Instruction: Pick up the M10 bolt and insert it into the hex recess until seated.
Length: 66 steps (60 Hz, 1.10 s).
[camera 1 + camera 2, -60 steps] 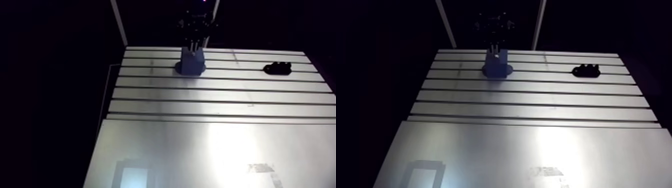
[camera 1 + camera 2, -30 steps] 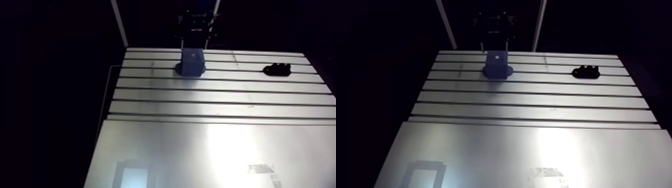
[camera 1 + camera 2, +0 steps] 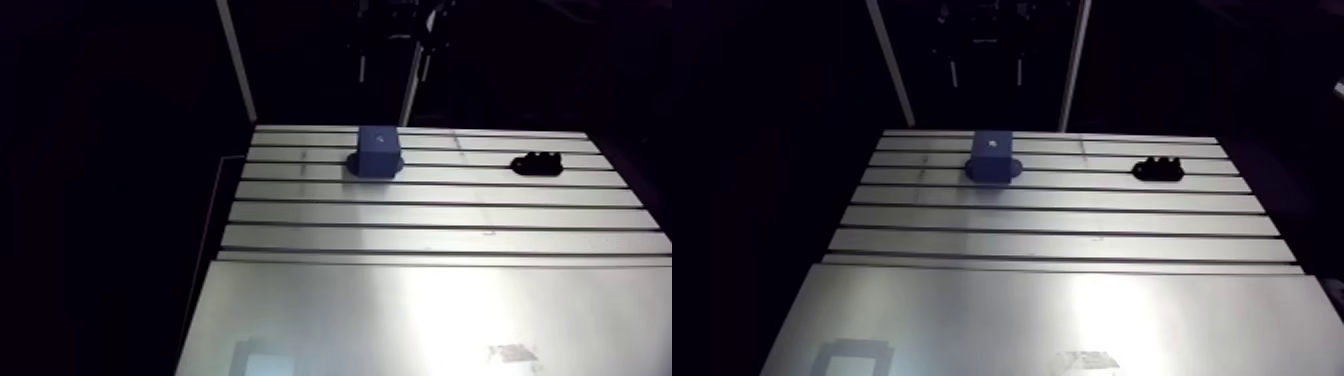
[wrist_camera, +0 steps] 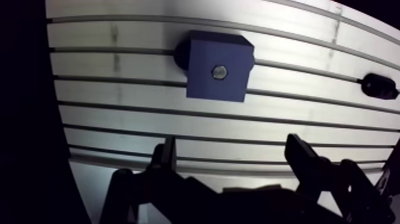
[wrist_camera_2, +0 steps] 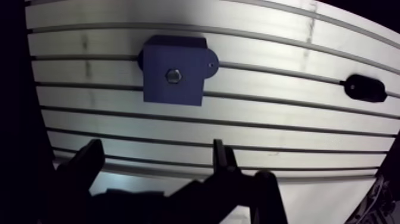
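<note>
A blue block (image 4: 202,83) stands on the slotted table (image 4: 119,125). The grey hex head of the M10 bolt (image 4: 219,72) sits in the recess at the middle of the block's top face. My gripper (image 4: 232,158) is open with nothing between its fingers. It hangs well above the block and apart from it. In the arm view the block (image 3: 375,153) stands near the table's far edge, with the gripper (image 3: 393,68) high above it.
A small black holder (image 3: 537,163) lies on the table to the right of the block, also near the far edge. Long slots run across the far half of the table; the near half is a smooth plate (image 3: 400,310).
Earlier the gripper's fingers stood down on the block's top. They have since opened, let go of the bolt and risen clear of the block. The arm camera shifted too.
</note>
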Each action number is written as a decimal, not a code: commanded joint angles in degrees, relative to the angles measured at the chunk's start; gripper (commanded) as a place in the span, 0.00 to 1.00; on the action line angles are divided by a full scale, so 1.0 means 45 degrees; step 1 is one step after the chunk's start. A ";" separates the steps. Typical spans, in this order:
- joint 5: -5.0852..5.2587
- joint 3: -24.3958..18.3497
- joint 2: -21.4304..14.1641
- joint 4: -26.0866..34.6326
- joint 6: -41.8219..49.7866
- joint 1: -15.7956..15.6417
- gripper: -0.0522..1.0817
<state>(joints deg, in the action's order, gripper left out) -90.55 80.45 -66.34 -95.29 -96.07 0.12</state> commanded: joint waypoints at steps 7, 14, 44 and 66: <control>-0.0023 -0.0970 -0.1804 0.2576 -0.0335 0.0048 0.05; -0.0043 -0.1147 -0.2169 0.2862 -0.0513 0.0153 0.05; 0.0016 -0.1129 -0.2532 0.2788 -0.0556 0.0364 0.05; -0.0023 -0.0953 -0.2779 0.2769 -0.0536 0.0536 0.05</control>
<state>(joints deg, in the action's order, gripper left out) -90.58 75.75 -78.05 -82.83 -98.49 1.90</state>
